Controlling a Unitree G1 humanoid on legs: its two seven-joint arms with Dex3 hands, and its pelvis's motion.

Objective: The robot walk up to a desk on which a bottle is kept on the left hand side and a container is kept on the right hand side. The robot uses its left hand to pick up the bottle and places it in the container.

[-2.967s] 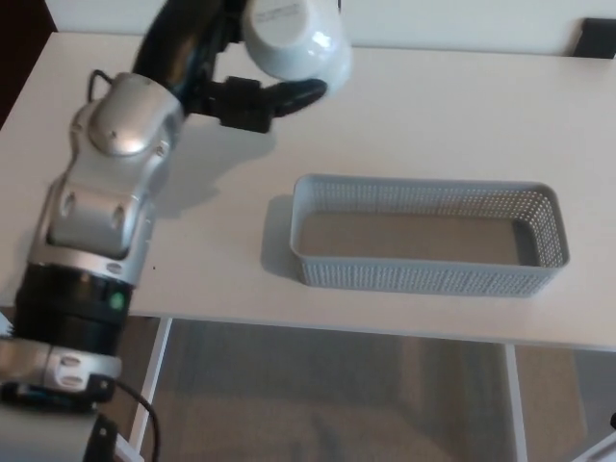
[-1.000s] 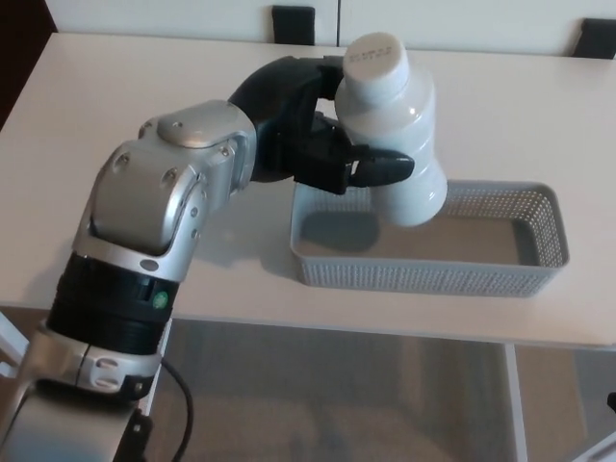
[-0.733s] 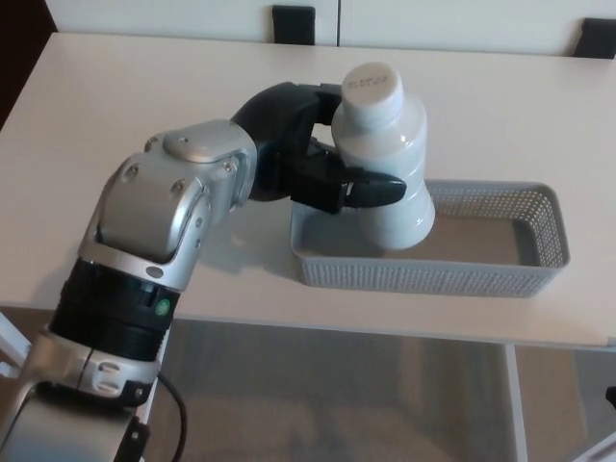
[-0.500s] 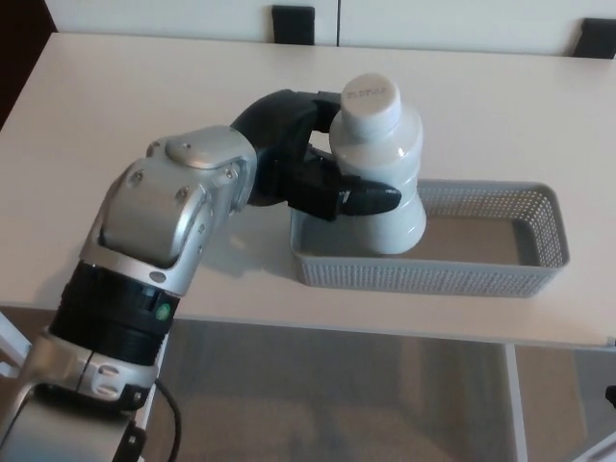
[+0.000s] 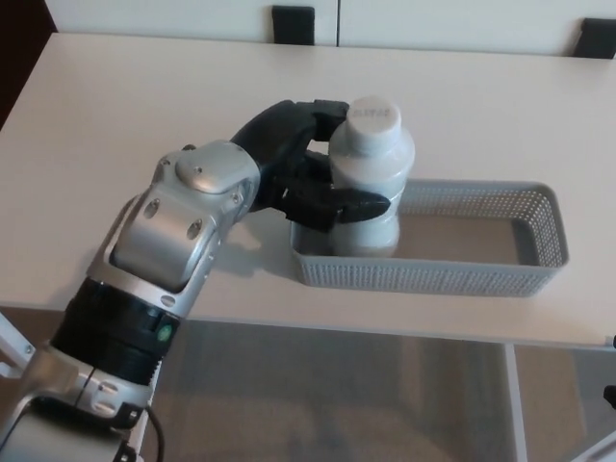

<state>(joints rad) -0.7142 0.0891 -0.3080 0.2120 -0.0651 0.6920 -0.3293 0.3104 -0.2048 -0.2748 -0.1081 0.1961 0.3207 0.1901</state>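
Gripping the white plastic bottle (image 5: 371,168) upright, the black left hand (image 5: 318,188) holds it inside the left end of the grey perforated plastic basket (image 5: 481,274) on the white tabletop (image 5: 144,125).

A wide, flat, cream-white desk (image 5: 115,106) carries a long grey perforated plastic basket (image 5: 481,274) lying directly on it, its left end right under the black fingers (image 5: 351,204). Beyond the fingers, two small black blocks (image 5: 293,23) sit at the desk's far edge.
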